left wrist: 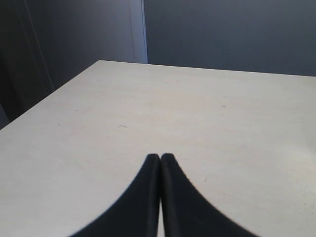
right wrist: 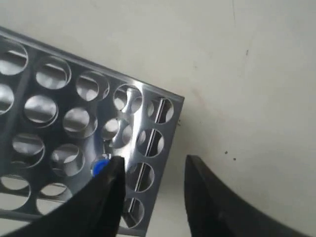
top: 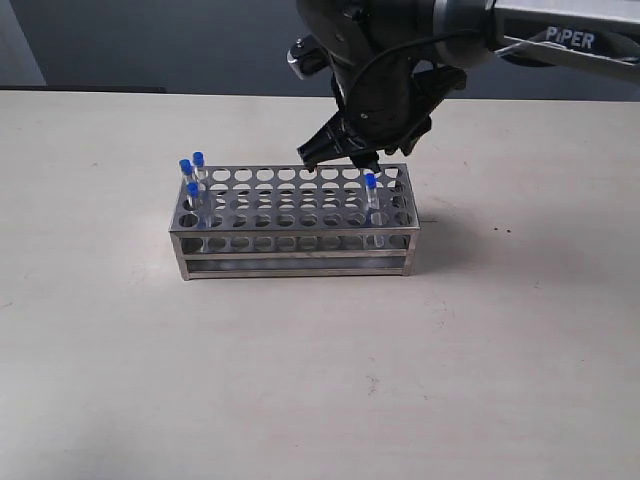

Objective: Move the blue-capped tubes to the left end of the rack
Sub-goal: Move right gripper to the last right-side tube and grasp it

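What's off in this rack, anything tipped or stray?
One blue-capped tube stands alone near the right end of the rack, while the other three cluster at the left end. The open right gripper hangs just above the stray one. Nothing looks tipped, spilled or damaged.

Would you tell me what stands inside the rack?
Four blue-capped tubes: three at the left end, one near the right end, below the open right gripper, which covers part of the rack's back edge.
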Robot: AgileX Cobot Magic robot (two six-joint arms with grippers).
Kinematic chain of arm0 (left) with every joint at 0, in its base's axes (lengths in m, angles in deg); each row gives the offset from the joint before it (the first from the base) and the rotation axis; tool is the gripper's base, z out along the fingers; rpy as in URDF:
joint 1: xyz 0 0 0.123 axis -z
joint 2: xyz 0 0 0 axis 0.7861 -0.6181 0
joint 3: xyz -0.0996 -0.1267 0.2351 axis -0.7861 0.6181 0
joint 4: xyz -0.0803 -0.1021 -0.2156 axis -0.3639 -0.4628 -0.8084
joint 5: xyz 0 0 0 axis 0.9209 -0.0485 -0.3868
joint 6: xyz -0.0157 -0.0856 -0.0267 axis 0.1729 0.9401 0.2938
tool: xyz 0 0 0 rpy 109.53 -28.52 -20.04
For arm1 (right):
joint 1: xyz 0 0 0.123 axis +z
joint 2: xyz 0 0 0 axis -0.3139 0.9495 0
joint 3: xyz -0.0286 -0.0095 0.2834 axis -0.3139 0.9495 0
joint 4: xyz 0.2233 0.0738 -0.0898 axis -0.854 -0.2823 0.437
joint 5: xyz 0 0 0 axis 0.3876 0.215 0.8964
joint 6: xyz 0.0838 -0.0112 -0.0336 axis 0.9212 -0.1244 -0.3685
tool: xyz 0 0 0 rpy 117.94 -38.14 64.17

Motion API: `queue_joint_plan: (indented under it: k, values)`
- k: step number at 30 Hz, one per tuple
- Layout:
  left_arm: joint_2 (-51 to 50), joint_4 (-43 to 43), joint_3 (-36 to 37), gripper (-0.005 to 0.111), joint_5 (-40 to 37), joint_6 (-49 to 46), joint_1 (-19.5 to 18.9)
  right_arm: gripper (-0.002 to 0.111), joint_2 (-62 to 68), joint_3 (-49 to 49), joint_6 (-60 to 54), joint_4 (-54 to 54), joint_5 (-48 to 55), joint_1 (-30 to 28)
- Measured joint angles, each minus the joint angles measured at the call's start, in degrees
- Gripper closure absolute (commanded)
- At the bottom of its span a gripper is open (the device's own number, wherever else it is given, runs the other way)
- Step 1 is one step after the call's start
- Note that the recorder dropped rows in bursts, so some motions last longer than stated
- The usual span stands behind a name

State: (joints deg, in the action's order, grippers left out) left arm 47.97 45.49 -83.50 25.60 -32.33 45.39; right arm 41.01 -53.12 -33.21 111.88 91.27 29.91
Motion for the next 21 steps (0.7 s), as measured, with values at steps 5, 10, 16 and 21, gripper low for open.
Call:
queue_joint_plan:
  k: [5,10,16,21]
  values:
    - [0.00,0.00,0.00,0.106,0.00,0.00,0.00,0.069,0.00,0.88,0.00,-2.31,-3.54,0.00]
    - [0.00,0.00,0.00,0.106,0.00,0.00,0.00,0.069,0.00,0.88,0.12,-2.83,-5.11,0.00]
    - [0.00,0.00,0.00,0.106,0.00,0.00,0.00,0.069,3.76,0.92,0.12,-2.06,-5.26,0.00]
    - [0.00,0.00,0.00,0.106,0.00,0.00,0.00,0.075,5.46,0.92,0.39,-1.09,-3.31,0.00]
